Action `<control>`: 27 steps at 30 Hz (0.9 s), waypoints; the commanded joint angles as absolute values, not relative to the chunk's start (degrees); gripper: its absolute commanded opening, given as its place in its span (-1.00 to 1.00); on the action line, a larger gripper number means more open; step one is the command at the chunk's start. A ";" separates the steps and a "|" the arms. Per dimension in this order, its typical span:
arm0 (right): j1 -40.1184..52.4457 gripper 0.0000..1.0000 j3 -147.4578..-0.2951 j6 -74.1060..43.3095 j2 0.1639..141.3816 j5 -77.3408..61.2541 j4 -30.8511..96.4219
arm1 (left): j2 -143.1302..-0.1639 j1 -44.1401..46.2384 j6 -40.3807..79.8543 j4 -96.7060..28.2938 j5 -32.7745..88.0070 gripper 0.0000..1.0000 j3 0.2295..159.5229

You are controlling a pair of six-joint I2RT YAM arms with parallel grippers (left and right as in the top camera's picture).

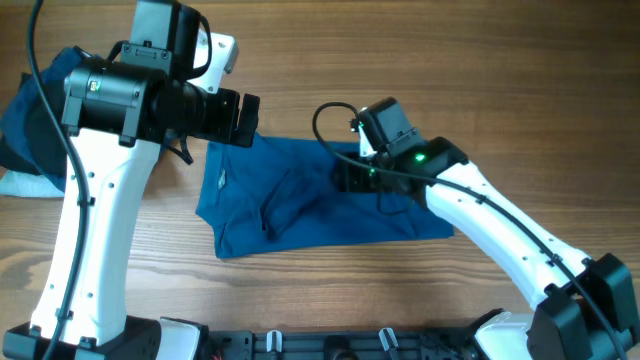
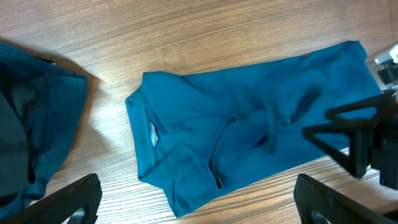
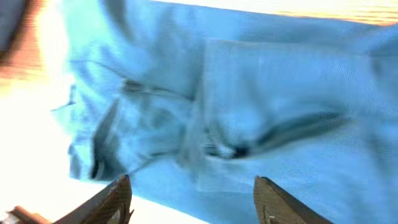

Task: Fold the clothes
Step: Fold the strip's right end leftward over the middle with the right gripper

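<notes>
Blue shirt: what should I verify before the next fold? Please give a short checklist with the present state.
1. Left tool open, empty: ok.
2. Right tool open, no fabric pinched: ok.
3. Shirt wholly on the table: ok.
4. Shirt smooth: not ok, creases near its middle.
5. Dark cloth apart from shirt: ok.
6. Sleeves tucked inside: cannot tell.

Bright even light; right-wrist view of shirt (image 3: 261,93) blurred, overexposed.

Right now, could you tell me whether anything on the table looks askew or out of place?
Yes: the blue shirt lies folded but lopsided, with a bunched ridge across its middle and uneven edges.
</notes>
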State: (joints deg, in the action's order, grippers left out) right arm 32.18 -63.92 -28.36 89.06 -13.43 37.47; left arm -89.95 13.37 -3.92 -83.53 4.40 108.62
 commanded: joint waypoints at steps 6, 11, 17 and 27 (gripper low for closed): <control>27.81 -0.02 -63.77 -25.85 89.56 -13.15 39.09 | -89.95 13.17 -4.01 -83.53 4.91 0.99 108.99; 19.20 -0.79 -63.35 -21.06 90.17 -9.41 41.98 | -89.95 13.17 -4.01 -83.50 4.91 0.95 108.99; 16.32 -0.91 -61.04 -17.93 96.92 -9.21 41.50 | -89.95 13.17 -4.01 -83.07 4.91 0.87 108.99; 19.09 -0.91 -61.04 3.40 102.80 -42.28 46.19 | -89.95 13.17 -4.01 -83.11 4.91 0.90 108.99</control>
State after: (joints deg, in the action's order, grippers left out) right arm 16.62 -61.25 -10.07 102.87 -23.99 44.27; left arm -89.95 13.37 -3.95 -83.11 4.40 108.62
